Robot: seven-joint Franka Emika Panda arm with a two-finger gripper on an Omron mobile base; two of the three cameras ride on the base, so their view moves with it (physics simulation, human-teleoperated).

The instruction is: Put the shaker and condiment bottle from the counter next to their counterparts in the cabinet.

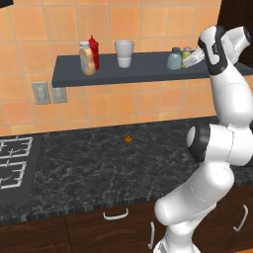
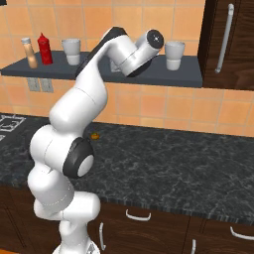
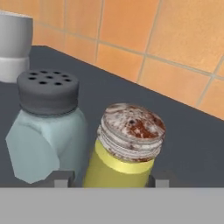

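Note:
The yellow-green shaker (image 3: 127, 148) with its rusty grey cap stands upright on the cabinet shelf (image 3: 192, 140), right beside the pale grey-blue shaker (image 3: 46, 127). My gripper (image 3: 110, 179) is around the shaker's base, open, with a small gap showing at the left fingertip (image 3: 62, 178). In the left base view my gripper (image 1: 194, 57) reaches the shaker (image 1: 187, 55) next to the pale shaker (image 1: 174, 59) near the shelf's middle. The tan condiment bottle (image 1: 87, 59) stands against the red bottle (image 1: 93, 52) at the shelf's (image 1: 143, 73) left end. Both the condiment bottle (image 2: 31, 53) and red bottle (image 2: 44, 48) show again in the right base view.
A white cup (image 1: 124, 53) stands mid-shelf, and another cup (image 2: 174, 54) stands further right. The black counter (image 1: 123, 163) carries a small orange object (image 1: 128, 139), with a stove (image 1: 12, 163) at its left. Wall outlets (image 1: 49, 93) sit under the shelf. A dark cupboard (image 2: 228, 44) borders the shelf's right end.

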